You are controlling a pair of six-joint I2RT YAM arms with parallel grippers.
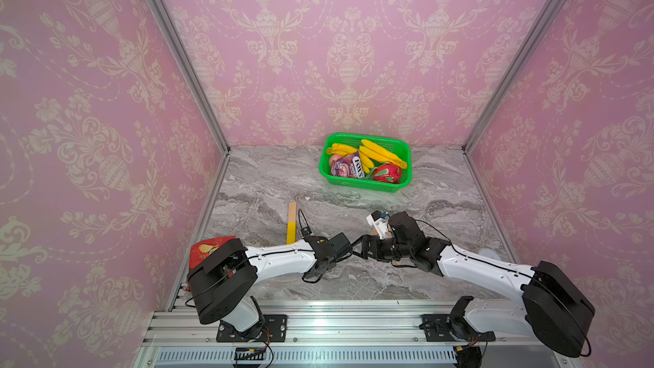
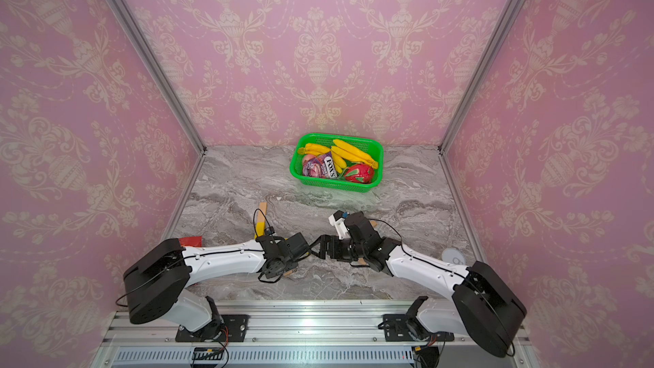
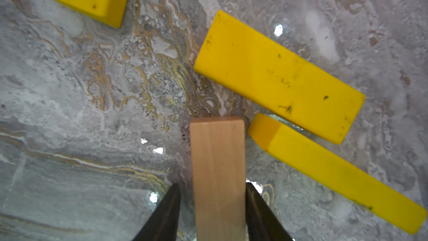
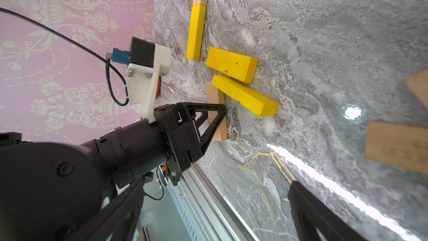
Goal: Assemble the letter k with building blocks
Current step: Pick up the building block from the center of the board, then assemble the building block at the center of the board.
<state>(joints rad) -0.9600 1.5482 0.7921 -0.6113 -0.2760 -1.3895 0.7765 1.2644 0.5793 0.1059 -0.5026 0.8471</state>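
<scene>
Plainly, the risk is a knock. The left gripper [image 3: 212, 193] straddles the wood bar [image 3: 217, 158], one finger against its edge and a gap at the other, so a squeeze may skew it into the narrow yellow bar [image 3: 335, 172] just beside its tip. The right gripper [image 4: 216, 183] gapes wide, empty. The letter k [image 1: 291, 231], lower centre in a top view, looks unfinished: a wood-and-yellow stem [image 4: 196, 31], with the broad yellow bar [image 4: 231, 63] slanting beside it.

"FOX'S" on candy pkt [image 1: 348, 168], green basket [image 1: 364, 189]

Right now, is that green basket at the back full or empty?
Full: the green basket holds yellow bananas, a FOX'S packet and a red fruit, seen in both top views.
</scene>
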